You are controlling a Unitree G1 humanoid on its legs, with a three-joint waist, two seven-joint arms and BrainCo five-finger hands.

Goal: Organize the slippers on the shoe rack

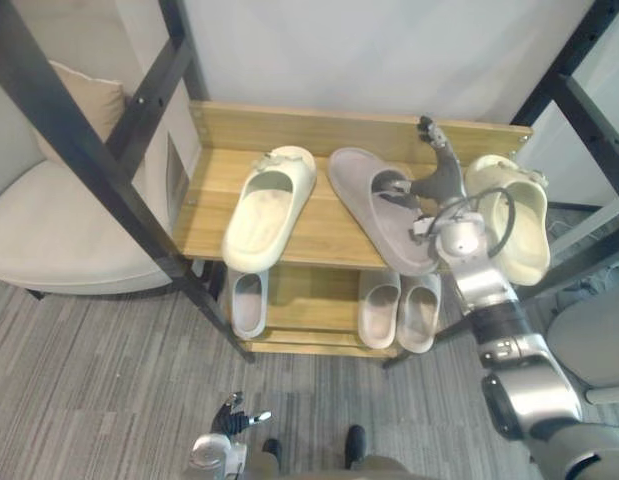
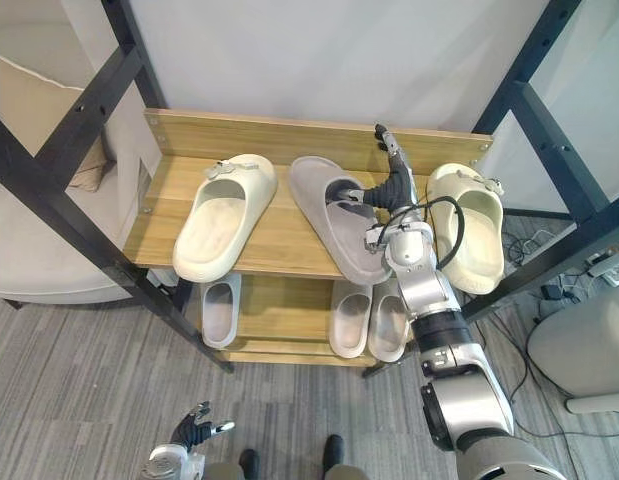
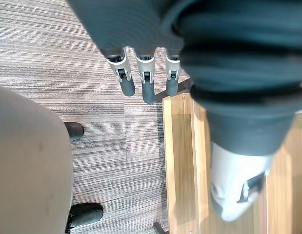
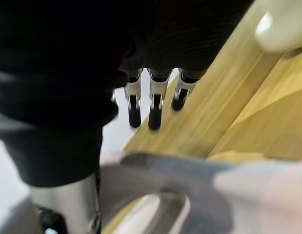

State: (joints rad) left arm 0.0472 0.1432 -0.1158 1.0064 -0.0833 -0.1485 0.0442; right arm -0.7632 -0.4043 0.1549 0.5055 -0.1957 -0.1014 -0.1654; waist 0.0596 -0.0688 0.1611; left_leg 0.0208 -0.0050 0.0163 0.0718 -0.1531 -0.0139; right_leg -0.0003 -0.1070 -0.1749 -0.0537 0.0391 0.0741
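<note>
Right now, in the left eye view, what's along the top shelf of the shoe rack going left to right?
Left cream slipper → grey slipper → right hand → right cream slipper.

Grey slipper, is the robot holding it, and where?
Probably not: the right hand rests on the grey slipper, at its strap, fingers straight, not curled round it. The left hand holds nothing.

— Where do the eye views sit?
— High, side by side, facing down on the same shoe rack (image 1: 317,228) and floor (image 1: 109,380).
— The wrist views?
— Very close, along each hand: right hand (image 4: 154,109) toward the rack, left hand (image 3: 147,85) toward the floor.
</note>
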